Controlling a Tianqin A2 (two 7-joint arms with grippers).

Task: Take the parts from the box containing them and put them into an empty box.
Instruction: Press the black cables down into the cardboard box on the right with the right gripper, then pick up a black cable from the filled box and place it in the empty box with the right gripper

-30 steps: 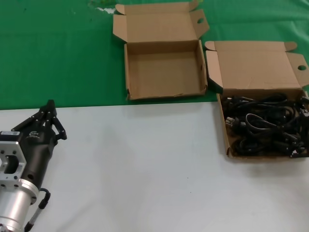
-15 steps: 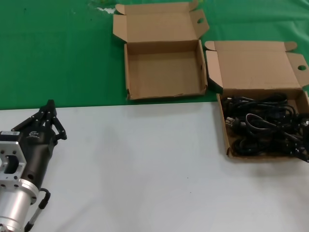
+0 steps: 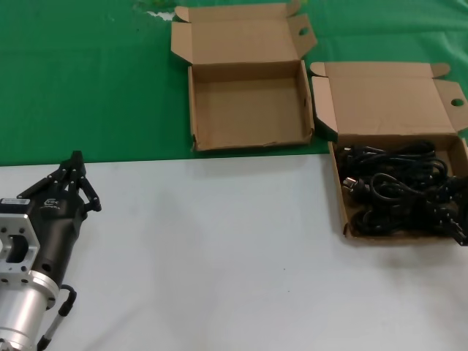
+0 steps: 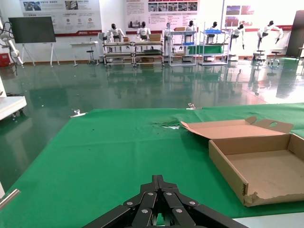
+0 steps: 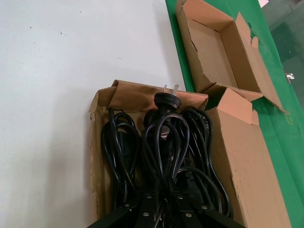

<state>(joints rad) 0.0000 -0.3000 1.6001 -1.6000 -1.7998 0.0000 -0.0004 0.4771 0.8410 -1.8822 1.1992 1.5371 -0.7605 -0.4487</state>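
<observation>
Right end effector (image 5: pixel 161 209) over the parts (image 5: pixel 164 142) — left end effector (image 3: pixel 73 164) parked.

Empty box (image 3: pixel 248 102) left of cord-filled box (image 3: pixel 398 191).

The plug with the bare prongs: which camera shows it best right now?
Right wrist view: the plug lies on top of the power cords, prongs towards the box wall, right in front of the right gripper. The head view shows it only as a small pale spot; the left wrist view misses it.
</observation>
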